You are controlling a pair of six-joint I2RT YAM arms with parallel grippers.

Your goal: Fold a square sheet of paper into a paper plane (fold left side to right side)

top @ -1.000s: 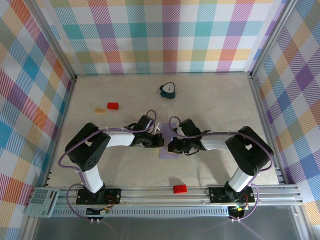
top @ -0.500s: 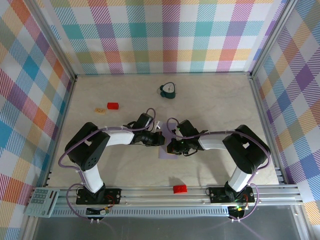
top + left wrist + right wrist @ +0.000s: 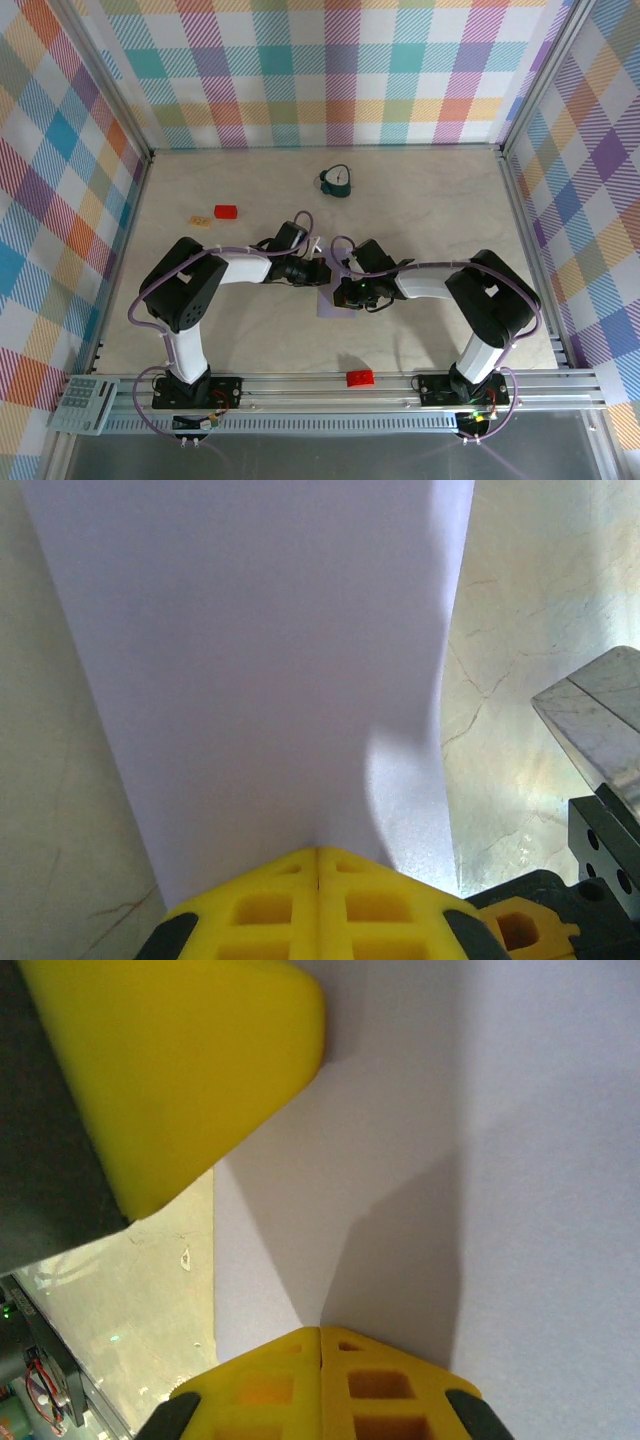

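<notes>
The square sheet of paper [image 3: 331, 305] is pale lavender and lies flat on the table, mid-table between the two arms. It reads as a broad band in the left wrist view [image 3: 270, 660] and spreads wide in the right wrist view [image 3: 500, 1160]. My left gripper [image 3: 322, 272] is shut, its yellow fingertips [image 3: 300, 865] resting on the paper's surface. My right gripper [image 3: 343, 293] is shut too, tips down on the sheet [image 3: 320, 1330], close beside the left gripper's yellow finger [image 3: 170, 1070]. Nothing is pinched between either pair of jaws. The arms hide much of the sheet from above.
A dark teal clock-like object [image 3: 337, 181] stands at the back centre. A red block [image 3: 225, 211] and a tan block [image 3: 201, 220] lie at the back left. Another red block [image 3: 359, 377] sits on the near rail, and a keypad [image 3: 85, 403] lies at the front left corner.
My left arm has swung its elbow to the right and its gripper has slid a little farther along the paper. The right gripper has sunk slightly. Both stayed shut.
</notes>
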